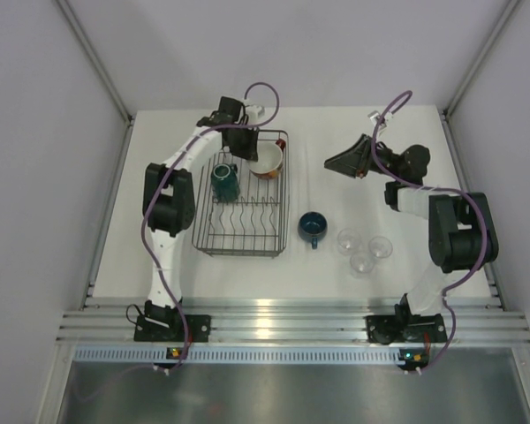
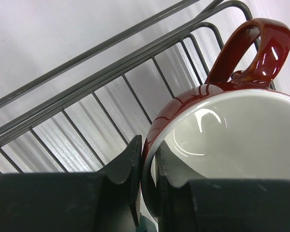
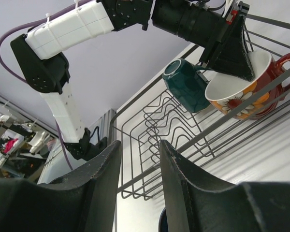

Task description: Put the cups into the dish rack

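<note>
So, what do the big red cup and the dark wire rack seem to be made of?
The big red cup with white inside looks like glazed ceramic: glossy, with sharp highlights. The dark wire rack looks like coated metal: thin matte rods.

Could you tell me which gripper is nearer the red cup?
Left. The left gripper pinches the rim of the red cup in the dish rack; the right gripper hovers open to its right.

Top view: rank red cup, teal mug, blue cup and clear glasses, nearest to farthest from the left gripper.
1. red cup, in the left gripper, far corner of the rack.
2. teal mug, inside the rack.
3. blue cup, right of the rack.
4. clear glasses, farthest right.
</note>
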Controlling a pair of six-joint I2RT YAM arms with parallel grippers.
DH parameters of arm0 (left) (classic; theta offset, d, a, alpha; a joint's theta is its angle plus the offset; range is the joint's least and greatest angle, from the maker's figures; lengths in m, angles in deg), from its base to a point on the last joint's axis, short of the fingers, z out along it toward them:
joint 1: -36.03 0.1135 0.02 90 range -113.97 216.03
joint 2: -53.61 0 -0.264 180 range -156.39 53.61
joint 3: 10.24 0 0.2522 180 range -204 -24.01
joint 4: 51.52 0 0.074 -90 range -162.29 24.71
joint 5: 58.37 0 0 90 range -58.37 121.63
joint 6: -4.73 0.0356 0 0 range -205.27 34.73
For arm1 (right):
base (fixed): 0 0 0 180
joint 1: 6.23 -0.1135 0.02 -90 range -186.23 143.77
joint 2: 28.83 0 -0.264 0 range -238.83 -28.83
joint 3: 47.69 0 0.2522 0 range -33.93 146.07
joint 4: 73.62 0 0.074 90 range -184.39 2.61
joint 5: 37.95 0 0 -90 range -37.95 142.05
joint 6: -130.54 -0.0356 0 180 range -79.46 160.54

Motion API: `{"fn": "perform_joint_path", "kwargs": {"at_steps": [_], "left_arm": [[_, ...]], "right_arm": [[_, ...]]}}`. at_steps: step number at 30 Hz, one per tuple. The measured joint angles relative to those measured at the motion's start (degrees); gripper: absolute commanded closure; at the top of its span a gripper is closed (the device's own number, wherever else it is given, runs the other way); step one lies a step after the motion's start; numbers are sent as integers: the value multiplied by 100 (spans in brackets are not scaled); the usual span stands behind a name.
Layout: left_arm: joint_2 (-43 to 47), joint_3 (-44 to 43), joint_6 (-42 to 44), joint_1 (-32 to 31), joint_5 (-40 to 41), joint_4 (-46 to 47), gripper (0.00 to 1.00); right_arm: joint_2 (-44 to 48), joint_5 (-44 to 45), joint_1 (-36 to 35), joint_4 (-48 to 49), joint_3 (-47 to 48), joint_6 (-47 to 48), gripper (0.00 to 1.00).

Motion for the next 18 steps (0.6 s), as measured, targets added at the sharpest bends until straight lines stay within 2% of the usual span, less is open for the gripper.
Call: {"fn": "perform_joint_path", "kwargs": {"at_steps": [6,10,13,18], "left_arm": [[103,310,-212,59,-125,317,100],[282,627,-422,83,-160,616,100],[448,861,-573,76,-190,859,100],[984,1392,-850,70,-319,1493,100]], "right_arm": [[9,50,0,-144,9,55,60],[140,146,-2,-741,94,376,58],[387,341,-13,-1786,337,1104,55],[944,979,-138,-4203,1073,2780,51]]}}
